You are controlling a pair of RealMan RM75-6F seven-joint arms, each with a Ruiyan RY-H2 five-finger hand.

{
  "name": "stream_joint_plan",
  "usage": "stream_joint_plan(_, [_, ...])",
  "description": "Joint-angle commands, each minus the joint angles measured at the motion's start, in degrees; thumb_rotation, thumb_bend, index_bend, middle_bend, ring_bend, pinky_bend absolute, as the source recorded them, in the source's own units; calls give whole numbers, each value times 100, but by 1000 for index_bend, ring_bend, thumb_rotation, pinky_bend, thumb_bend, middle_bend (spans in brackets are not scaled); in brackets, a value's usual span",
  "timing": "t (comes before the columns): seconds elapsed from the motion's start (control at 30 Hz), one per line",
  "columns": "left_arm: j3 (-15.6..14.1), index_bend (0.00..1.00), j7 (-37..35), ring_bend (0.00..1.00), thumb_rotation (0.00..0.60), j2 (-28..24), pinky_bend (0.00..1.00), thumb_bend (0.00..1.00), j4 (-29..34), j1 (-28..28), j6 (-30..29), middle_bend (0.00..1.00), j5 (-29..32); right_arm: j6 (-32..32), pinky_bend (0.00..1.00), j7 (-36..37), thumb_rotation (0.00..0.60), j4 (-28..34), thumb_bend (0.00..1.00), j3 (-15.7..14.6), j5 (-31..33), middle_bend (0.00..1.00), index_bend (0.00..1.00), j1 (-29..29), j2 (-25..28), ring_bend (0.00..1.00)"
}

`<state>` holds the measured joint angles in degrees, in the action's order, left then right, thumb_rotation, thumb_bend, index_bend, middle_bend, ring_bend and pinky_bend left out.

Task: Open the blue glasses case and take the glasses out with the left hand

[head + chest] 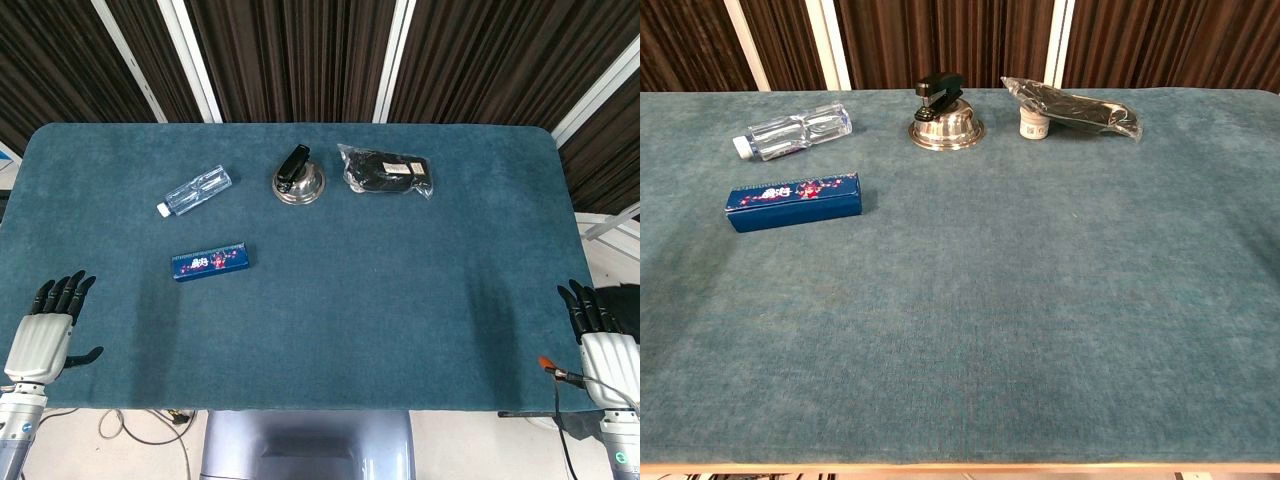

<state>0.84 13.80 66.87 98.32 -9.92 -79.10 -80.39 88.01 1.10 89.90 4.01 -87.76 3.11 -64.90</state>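
At the far left, the left hand (42, 335) hovers above the near corner of the teal-covered table (380, 300), palm down, its dark fingers (62, 293) stretched forward and slightly apart, the thumb poking out to the side, with nothing held in it. It shows only in the head view; the chest view catches neither hand. A little ahead of that hand and to its right lies the blue glasses case (211, 262), a long narrow box with a patterned lid, shut and flat on the cloth, well apart from the hand and untouched. In the chest view the same case (794, 201) sits near the left side, its long face turned to the front. Beyond it, farther back, a clear plastic water bottle (196, 191) lies on its side, white cap pointing to the near left. Moving right, near the middle of the back half, a shiny metal bowl (298, 186) sits upside down with a black stapler (293, 166) perched on top of it. Just right of that lies a clear plastic bag (387, 172) with something dark inside and a white label showing. At the far right, the right hand (602, 340) hovers at the near corner by the table's edge, its fingers (585, 305) extended and slightly spread, empty, with an orange-tipped wire beside its wrist.
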Motion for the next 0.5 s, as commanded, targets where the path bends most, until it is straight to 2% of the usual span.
stream_joint_plan(0.03, [3,0,3,0,600,-2,0,65,-2,0,11,0,5,-4,214,-2,600,5,94,1,5,0,0,1,2,0])
stream_joint_plan(0.5, [76,0,42,0,600,27,0,65,22,-26,130,0,198,-68,214,-76,600,59,95,-1,73,0,0,3,22,0])
